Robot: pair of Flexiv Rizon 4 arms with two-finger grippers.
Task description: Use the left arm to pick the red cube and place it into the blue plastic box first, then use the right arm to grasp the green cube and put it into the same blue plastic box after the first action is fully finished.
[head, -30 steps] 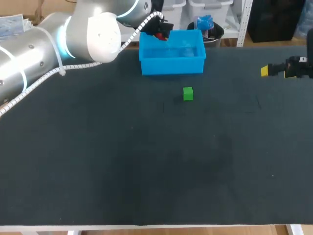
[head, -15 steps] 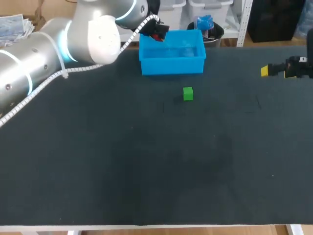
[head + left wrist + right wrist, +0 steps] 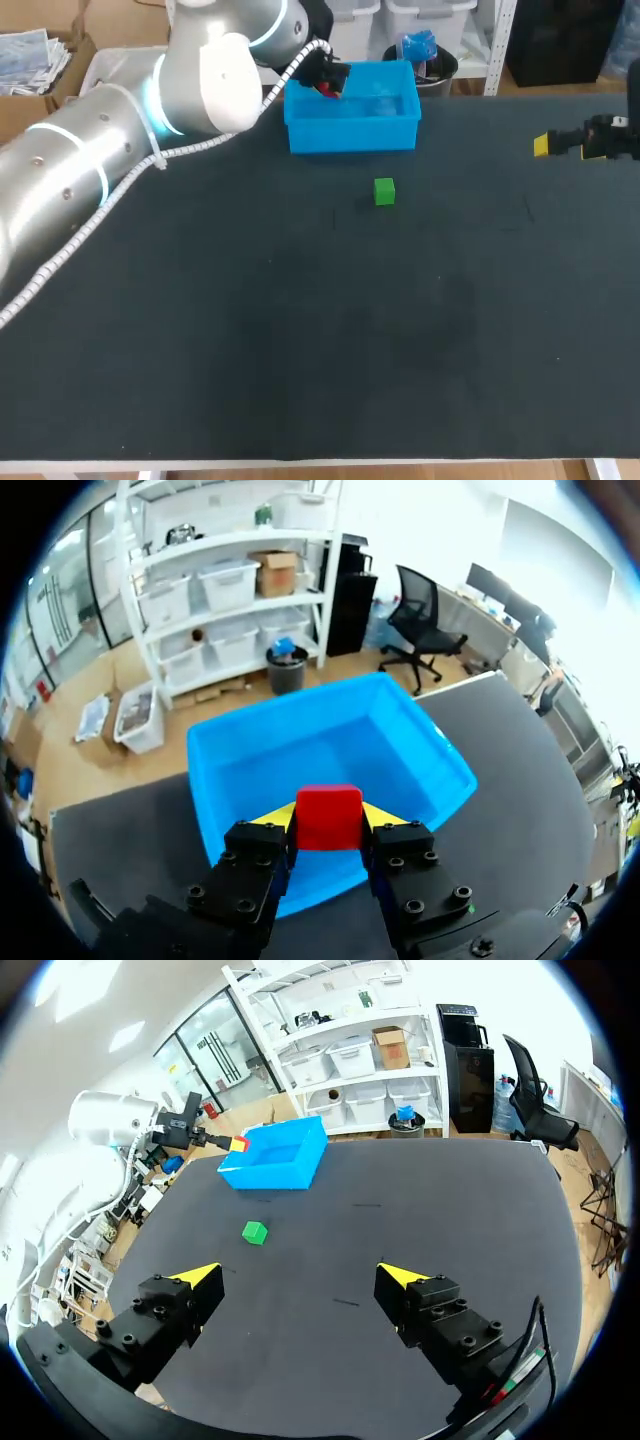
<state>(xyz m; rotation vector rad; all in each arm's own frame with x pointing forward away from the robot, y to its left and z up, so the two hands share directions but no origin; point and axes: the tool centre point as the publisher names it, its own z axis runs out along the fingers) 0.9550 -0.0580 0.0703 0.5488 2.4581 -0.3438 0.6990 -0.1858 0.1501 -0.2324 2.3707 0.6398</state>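
Left gripper (image 3: 327, 828): pinching red cube (image 3: 328, 812), over box (image 3: 420, 755) rim. Right gripper (image 3: 300, 1274): fingers spread, well apart from green cube (image 3: 384, 191) on table (image 3: 300, 350).

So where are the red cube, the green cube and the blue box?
red cube (image 3: 328, 818), left wrist view, front face.
green cube (image 3: 384, 191), head view, its middle.
blue box (image 3: 350, 135), head view, front wall.

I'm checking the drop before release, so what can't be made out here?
Left wrist view: the red cube and the left gripper cover the blue plastic box floor beneath, so drop height is unclear.
Head view: the left arm's wrist hides that gripper and most of the cube.
Head view: the edge cuts off part of the right gripper.
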